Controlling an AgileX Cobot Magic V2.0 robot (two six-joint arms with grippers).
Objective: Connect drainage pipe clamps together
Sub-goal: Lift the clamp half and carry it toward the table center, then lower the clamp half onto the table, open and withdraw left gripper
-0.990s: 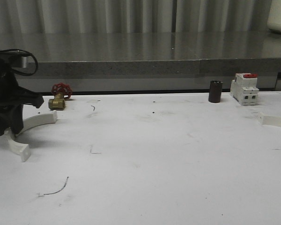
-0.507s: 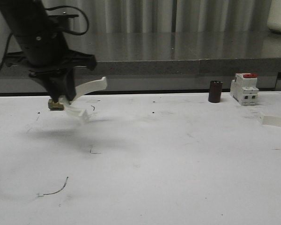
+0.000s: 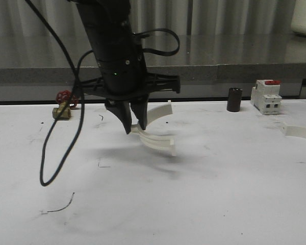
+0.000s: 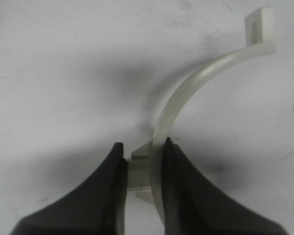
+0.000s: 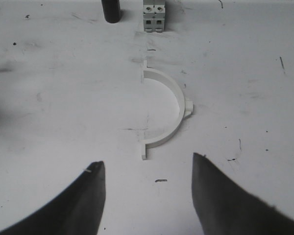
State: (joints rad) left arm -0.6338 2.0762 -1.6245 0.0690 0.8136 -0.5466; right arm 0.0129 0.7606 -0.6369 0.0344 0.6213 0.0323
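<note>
Now the left gripper (image 3: 134,126) hangs over the middle of the table (image 3: 219,194), and its fingers (image 4: 115,181) are pressed together on one clamp (image 3: 155,133). This clamp is lifted above the table, its arc reaching out to the right of the gripper. The second clamp (image 5: 165,110) lies flat on the table at the far right, just in front of the breaker (image 3: 266,96). The right gripper (image 5: 147,200) is above it with its fingers wide apart, touching nothing
</note>
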